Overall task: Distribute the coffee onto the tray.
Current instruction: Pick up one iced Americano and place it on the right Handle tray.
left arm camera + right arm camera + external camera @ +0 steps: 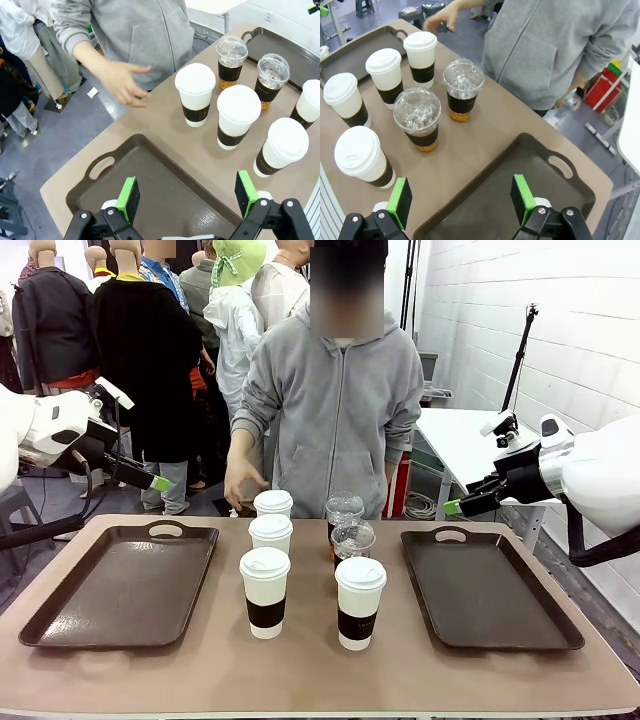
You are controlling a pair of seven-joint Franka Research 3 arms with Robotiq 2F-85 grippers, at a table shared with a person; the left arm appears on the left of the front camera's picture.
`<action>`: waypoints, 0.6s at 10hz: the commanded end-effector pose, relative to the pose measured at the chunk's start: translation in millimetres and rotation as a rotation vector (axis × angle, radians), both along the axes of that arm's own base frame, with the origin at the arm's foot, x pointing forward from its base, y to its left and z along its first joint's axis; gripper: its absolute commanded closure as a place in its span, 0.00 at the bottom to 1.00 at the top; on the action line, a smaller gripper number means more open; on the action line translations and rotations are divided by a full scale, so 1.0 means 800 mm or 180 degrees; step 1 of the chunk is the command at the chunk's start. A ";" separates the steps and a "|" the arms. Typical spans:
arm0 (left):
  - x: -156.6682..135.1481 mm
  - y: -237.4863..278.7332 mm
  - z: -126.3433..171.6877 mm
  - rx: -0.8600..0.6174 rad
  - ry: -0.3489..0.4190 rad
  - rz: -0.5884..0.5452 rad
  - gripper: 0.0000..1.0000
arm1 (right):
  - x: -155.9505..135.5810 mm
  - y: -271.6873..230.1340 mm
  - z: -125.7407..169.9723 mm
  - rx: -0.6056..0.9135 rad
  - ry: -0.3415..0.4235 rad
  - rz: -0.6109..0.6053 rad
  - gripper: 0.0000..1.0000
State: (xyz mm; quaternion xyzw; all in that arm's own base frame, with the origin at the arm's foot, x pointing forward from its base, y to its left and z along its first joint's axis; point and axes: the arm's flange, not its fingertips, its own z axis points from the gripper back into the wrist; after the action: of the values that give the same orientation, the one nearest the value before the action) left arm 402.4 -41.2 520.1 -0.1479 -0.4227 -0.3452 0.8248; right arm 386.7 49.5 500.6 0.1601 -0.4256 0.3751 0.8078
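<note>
Above the left tray [160,185] the left claw [187,200] hangs released; the cups [265,590] stand upright mid-table between the trays, the white column probably nearer this arm; above the right tray [540,170] the right claw [462,200] is released too.

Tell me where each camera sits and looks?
Front: between the arms, facing the person across the table; left hand, right hand at the sides.
Left wrist: looks down on the left tray; its open hand below.
Right wrist: looks down on the right tray; its open hand below.
Shared: all three see the cups.
</note>
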 end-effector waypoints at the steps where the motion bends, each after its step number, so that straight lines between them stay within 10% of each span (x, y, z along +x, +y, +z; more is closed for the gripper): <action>1: 0.001 0.001 -0.002 -0.0015 0.0013 -0.0002 0.00 | 0.001 0.000 -0.002 0.0012 0.0014 0.0011 0.00; 6: 0.001 0.001 -0.002 -0.0015 0.0013 -0.0002 0.00 | 0.001 0.000 -0.002 0.0012 0.0014 0.0011 0.00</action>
State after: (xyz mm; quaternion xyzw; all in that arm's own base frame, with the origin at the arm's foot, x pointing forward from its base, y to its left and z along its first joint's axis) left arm 402.4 -41.2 520.1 -0.1479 -0.4227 -0.3453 0.8248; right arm 386.7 49.5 500.6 0.1600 -0.4256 0.3751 0.8078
